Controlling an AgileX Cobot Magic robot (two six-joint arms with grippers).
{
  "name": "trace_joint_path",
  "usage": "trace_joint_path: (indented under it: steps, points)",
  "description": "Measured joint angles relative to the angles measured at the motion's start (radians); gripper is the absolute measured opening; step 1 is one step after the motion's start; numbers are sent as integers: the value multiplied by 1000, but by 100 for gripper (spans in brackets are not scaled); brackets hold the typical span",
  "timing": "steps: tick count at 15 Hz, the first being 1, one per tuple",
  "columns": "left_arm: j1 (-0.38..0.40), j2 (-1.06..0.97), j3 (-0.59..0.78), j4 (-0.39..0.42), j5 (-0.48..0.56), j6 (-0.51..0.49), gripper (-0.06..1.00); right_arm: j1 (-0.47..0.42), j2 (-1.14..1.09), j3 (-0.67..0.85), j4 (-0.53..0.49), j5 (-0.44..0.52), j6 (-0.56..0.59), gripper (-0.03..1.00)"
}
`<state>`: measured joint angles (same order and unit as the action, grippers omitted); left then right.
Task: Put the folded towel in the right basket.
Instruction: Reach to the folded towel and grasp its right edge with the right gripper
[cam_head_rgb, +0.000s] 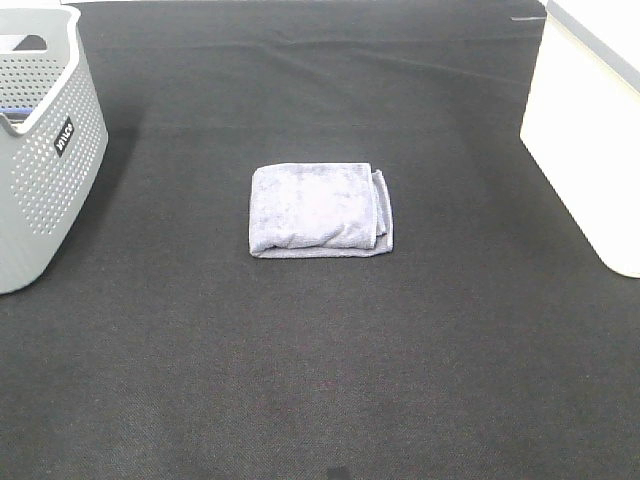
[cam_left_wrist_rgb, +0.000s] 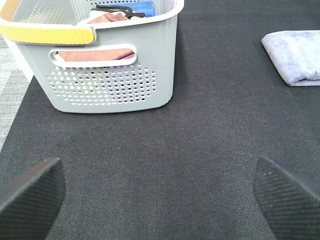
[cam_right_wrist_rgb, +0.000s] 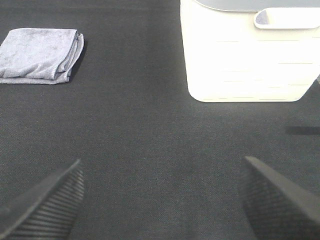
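A folded grey-lilac towel (cam_head_rgb: 320, 210) lies flat in the middle of the black table; it also shows in the left wrist view (cam_left_wrist_rgb: 296, 56) and the right wrist view (cam_right_wrist_rgb: 41, 55). The right basket (cam_head_rgb: 590, 130) is white and stands at the right edge; the right wrist view shows its wall (cam_right_wrist_rgb: 250, 65). My left gripper (cam_left_wrist_rgb: 160, 192) is open and empty, well short of the towel. My right gripper (cam_right_wrist_rgb: 162, 197) is open and empty, between towel and white basket. Neither arm shows in the high view.
A grey perforated basket (cam_head_rgb: 40, 160) stands at the left edge; in the left wrist view it (cam_left_wrist_rgb: 105, 75) holds folded cloths. The table is covered with a black cloth (cam_head_rgb: 320, 380).
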<state>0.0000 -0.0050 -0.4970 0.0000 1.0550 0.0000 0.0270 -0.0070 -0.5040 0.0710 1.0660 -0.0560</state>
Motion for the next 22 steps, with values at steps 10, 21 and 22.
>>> trace_joint_path:
  steps: [10, 21, 22]
  points:
    - [0, 0, 0, 0, 0, 0, 97, 0, 0, 0, 0, 0, 0, 80]
    - [0, 0, 0, 0, 0, 0, 97, 0, 0, 0, 0, 0, 0, 80]
    - [0, 0, 0, 0, 0, 0, 97, 0, 0, 0, 0, 0, 0, 80]
